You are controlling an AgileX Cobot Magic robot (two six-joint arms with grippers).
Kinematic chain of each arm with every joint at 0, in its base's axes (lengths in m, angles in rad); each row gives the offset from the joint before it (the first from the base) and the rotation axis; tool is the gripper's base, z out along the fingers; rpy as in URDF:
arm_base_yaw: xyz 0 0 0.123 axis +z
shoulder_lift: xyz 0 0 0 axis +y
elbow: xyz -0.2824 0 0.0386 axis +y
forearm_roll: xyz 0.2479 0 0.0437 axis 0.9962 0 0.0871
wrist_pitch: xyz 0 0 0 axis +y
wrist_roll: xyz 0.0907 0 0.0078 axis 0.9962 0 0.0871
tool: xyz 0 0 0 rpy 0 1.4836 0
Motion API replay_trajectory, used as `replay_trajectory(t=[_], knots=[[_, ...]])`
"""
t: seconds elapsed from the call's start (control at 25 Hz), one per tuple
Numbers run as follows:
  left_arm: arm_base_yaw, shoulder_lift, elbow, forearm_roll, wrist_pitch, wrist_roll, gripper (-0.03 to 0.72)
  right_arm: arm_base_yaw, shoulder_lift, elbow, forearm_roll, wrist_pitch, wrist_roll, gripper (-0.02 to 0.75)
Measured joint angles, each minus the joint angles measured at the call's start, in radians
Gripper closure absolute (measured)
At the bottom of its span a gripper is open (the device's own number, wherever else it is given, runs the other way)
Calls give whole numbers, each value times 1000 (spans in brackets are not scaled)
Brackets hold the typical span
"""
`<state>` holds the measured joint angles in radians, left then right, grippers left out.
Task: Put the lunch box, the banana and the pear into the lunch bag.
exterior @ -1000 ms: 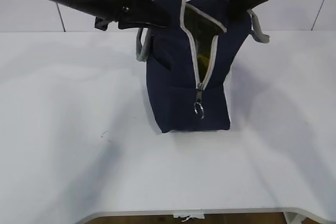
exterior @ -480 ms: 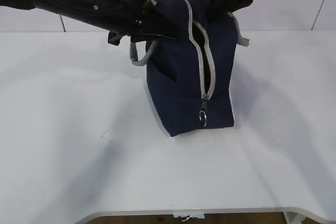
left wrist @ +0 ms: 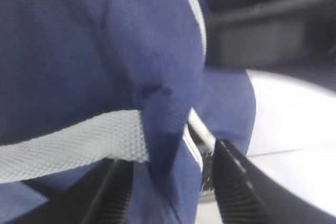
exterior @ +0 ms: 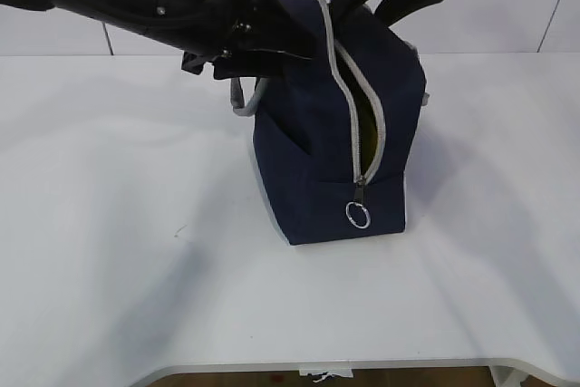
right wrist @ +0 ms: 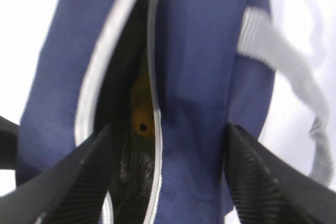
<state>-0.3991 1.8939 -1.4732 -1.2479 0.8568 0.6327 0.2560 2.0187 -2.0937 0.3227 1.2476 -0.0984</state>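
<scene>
The navy lunch bag (exterior: 317, 151) stands upright mid-table, its grey zipper open only as a narrow slit, with the ring pull (exterior: 359, 215) hanging low at the front. My left gripper (exterior: 276, 41) is at the bag's upper left. Its jaws are open (left wrist: 170, 161) astride a fold of navy fabric beside the grey strap (left wrist: 68, 148). Open and wide, my right gripper (exterior: 376, 4) hovers over the bag's top, straddling the cloth right of the zipper (right wrist: 169, 129). Through the slit a yellow-orange pear (right wrist: 142, 121) shows inside. The lunch box and the banana are hidden.
The white table (exterior: 118, 224) stretches round the bag, with its front edge (exterior: 362, 367) near the bottom of the exterior view. A grey strap handle (exterior: 243, 101) hangs on the bag's left side and another one (right wrist: 294, 77) loops off its right side.
Both grippers have gone from shut to open and let go of the bag's rim. The wide mouth has fallen nearly closed, and the bag has settled slightly to the right.
</scene>
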Motion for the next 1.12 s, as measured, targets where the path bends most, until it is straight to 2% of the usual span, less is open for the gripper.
replay_trajectory(t=[0.24,0.56,0.64,0.76,0.96,1.04,1.08,1.12], knots=[[0,-56,0,91,34,-2,287,0,-11,-10,-13,4,0,217],[27,-82,0,164,237,-17,286,0,-111,7,-80,6,2,217],[30,-82,0,177,246,-23,286,0,-167,55,-84,6,2,217],[55,-97,0,256,337,-107,286,0,-249,144,-105,6,2,217],[66,-121,0,335,343,-187,293,0,-400,330,-114,1,0,217],[66,-135,0,414,346,-220,307,0,-469,415,-114,-44,-15,216],[66,-135,0,414,346,-220,307,0,-499,460,-114,-77,-30,216],[66,-148,0,489,351,-260,312,0,-535,506,-114,-115,-48,216]])
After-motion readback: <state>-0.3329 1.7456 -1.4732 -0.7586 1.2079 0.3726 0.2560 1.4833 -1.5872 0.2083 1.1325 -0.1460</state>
